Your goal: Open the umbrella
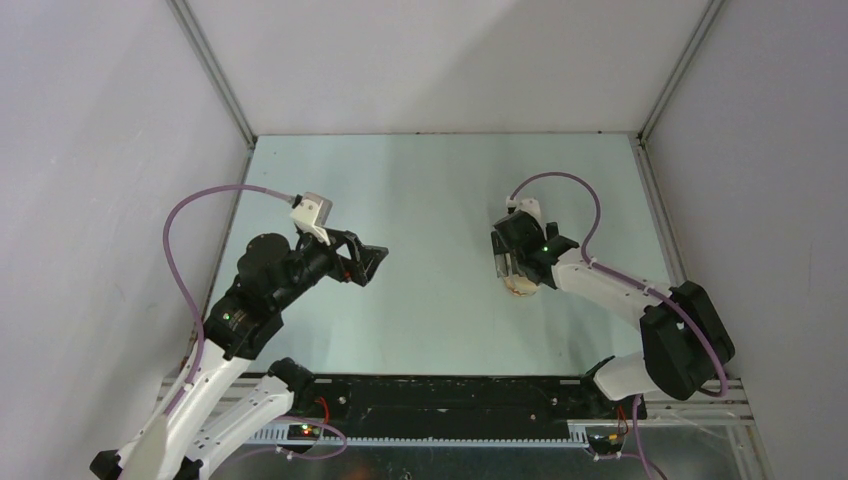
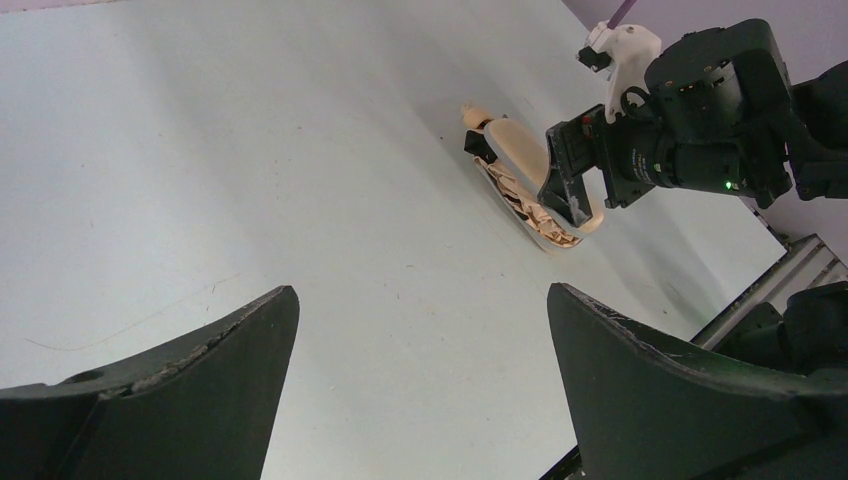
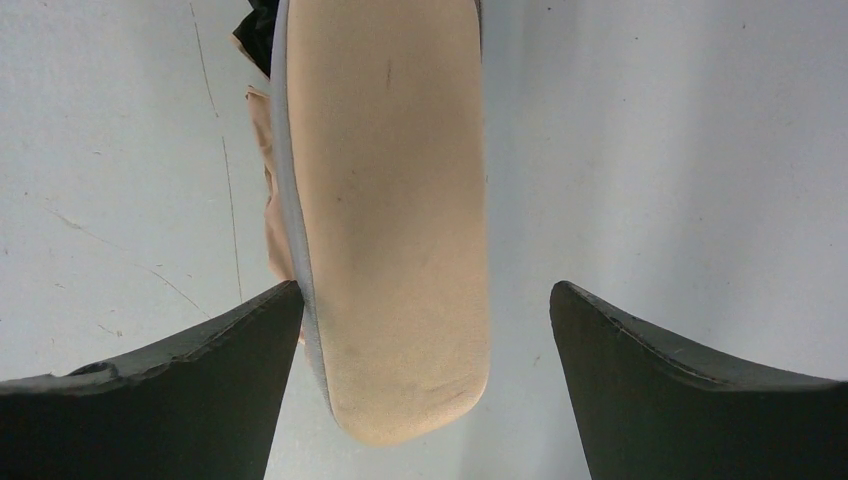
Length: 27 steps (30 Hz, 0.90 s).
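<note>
Right wrist view: the right gripper [image 3: 425,288] stands wide, straddling the folded umbrella [image 3: 390,220], seemingly without touching it, toward the table's [image 1: 430,310] right edge. Near the left edge, the left gripper [image 2: 422,290] gapes wide.

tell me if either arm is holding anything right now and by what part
Nothing is held. The right gripper stands open over the folded umbrella, straddling it without closing on it. The left gripper is open and empty.
</note>
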Available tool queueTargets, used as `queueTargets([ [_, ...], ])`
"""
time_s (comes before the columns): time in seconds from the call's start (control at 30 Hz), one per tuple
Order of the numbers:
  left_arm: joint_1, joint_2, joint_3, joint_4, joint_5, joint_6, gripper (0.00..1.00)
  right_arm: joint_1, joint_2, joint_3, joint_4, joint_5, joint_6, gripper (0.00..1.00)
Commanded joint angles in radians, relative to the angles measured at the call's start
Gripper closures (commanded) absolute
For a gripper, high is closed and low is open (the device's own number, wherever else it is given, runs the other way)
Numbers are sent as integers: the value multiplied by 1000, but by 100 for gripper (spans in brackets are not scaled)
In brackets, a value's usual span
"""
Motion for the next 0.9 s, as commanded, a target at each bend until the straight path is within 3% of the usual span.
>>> queueTargets([
  [0.0,6,-6,21,17,4,17,0,1,11,35,-9,37,14,3],
  [0.87,8,-12,20,19,6,15,0,-71,-101,34,-84,76,23,8],
])
